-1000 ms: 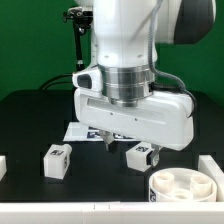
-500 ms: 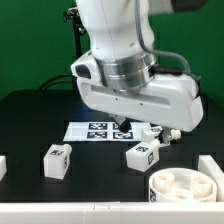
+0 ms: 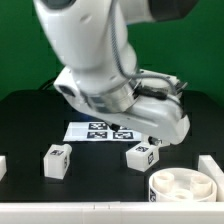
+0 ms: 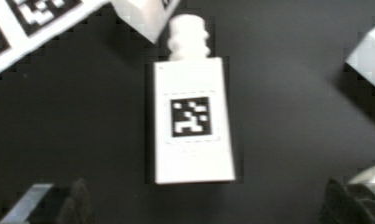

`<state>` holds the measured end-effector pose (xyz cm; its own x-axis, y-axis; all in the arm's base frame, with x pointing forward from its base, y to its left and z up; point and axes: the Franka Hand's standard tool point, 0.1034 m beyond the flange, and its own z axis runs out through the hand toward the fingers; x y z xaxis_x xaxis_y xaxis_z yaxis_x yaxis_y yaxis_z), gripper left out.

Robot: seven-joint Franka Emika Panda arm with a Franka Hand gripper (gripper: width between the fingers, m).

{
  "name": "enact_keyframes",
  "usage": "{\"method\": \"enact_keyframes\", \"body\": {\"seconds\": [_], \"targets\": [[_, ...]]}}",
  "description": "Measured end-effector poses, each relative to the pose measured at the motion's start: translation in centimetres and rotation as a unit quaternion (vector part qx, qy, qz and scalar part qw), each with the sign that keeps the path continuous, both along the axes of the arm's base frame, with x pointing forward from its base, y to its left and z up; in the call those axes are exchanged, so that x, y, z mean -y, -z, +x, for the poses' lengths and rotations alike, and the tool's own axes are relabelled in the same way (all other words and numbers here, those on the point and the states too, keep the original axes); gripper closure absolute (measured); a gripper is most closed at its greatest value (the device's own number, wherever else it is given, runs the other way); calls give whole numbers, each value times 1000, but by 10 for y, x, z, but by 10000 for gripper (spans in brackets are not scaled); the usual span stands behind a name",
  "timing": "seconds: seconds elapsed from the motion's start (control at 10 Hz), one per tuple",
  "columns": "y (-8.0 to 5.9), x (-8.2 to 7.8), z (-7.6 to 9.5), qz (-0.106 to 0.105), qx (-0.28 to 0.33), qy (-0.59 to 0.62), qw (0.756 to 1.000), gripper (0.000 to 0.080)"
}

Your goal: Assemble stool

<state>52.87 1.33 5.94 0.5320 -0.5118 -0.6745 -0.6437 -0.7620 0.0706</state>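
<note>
1. Black table (image 3: 25, 120) under a green wall; the arm (image 3: 100, 50) fills the upper middle of the exterior view.
2. Marker board (image 3: 92, 131) lies at centre, partly hidden by the arm.
3. Left leg (image 3: 57, 160) sits at lower left; right leg (image 3: 142, 155) lies just right of centre, below the wrist.
4. Seat (image 3: 186, 186) rests at lower right, ribbed hollow facing up.
5. Wrist view: a leg (image 4: 193, 120) lies flat, tag up, peg at one end.
6. Gripper (image 4: 202, 198) is spread wide, its fingers (image 4: 51, 200) apart on either side near the leg's plain end, holding nothing.
</note>
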Motion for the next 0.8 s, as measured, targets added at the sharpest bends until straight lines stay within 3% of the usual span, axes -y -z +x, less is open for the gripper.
{"method": "enact_keyframes", "body": {"seconds": [0.1, 0.2, 0.4, 0.5, 0.8], "targets": [[16, 7, -6, 27, -33, 29, 999, 150], [21, 10, -7, 33, -43, 30, 998, 150], [22, 17, -22, 66, -110, 30, 991, 150], [27, 21, -20, 67, -115, 30, 991, 150], [39, 6, -27, 60, -108, 40, 992, 150]]}}
